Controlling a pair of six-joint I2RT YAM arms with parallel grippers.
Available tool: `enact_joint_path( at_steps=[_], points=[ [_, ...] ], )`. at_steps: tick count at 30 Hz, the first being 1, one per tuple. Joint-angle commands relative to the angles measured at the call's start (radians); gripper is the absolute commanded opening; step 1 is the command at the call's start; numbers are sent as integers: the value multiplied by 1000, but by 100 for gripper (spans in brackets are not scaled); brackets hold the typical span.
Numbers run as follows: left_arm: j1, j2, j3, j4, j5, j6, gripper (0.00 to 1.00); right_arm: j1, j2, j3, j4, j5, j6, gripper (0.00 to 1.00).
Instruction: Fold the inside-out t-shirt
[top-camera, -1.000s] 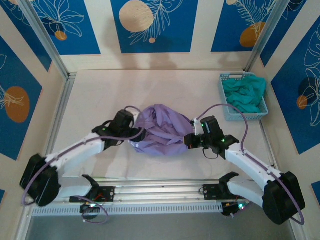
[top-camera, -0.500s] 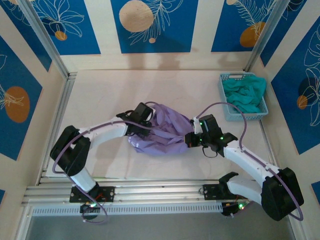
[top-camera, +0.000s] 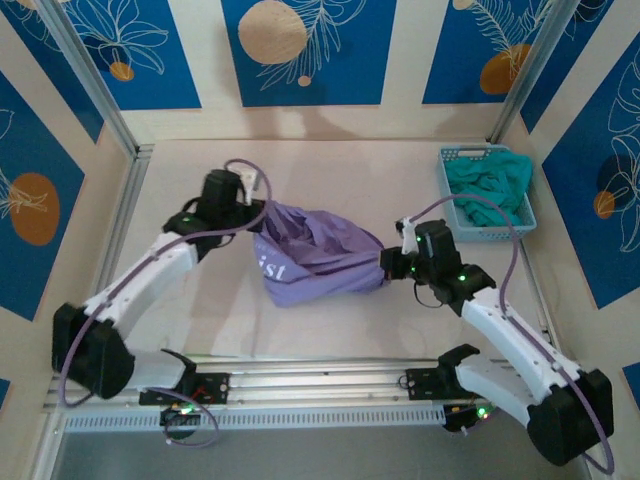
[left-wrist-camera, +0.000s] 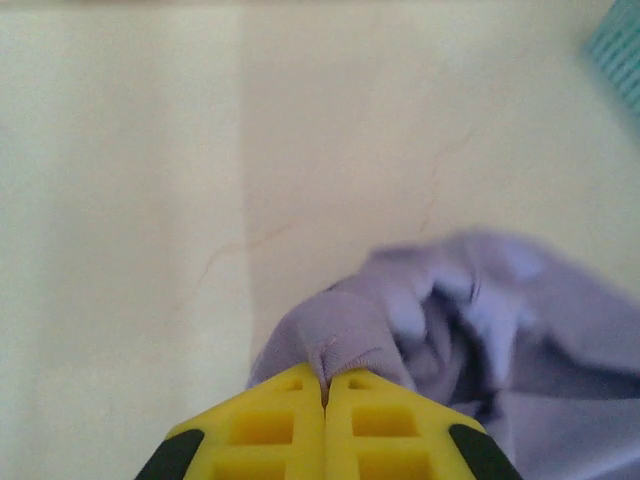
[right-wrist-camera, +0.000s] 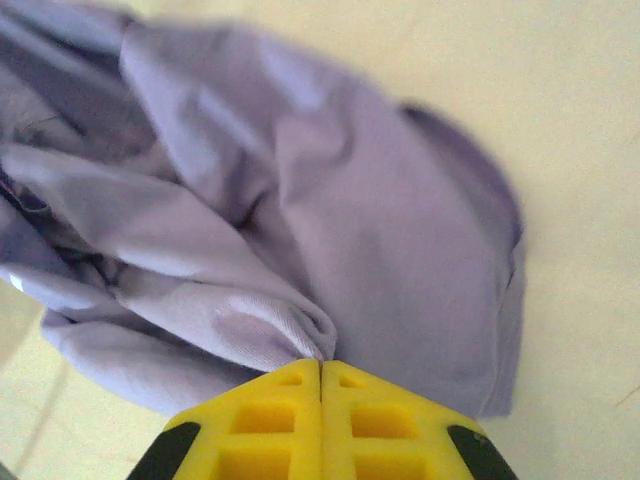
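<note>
With left tool (top-camera: 252, 212) and right tool (top-camera: 388, 266) each clamped on the shirt (top-camera: 320, 255), I'd spread them evenly, lifting gently.

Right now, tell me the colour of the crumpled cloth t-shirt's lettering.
White lettering on the lavender t-shirt; top external view shows it best.

The t-shirt (top-camera: 320, 262) lies left of the basket (top-camera: 478, 233).

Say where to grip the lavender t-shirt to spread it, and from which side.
Pinch a fold at each outer end, from left and right: the t-shirt is bunched between them. The left gripper and right gripper are shut on such folds.
</note>
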Motion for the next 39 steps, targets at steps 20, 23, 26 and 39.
enact_joint_path(
  at_steps=[20, 23, 26, 39],
  points=[
    [149, -150, -32, 371, 626, -296, 0, 206, 86, -68, 439, -227, -194, 55],
    [149, -149, -44, 364, 635, -296, 0, 292, 208, -18, 519, -266, -233, 67],
    [149, -151, -48, 352, 634, -292, 0, 373, 332, 45, 587, -222, -276, 70],
    [151, -172, -32, 286, 554, -272, 0, 349, 536, 266, 548, -189, -375, 1]
  ],
)
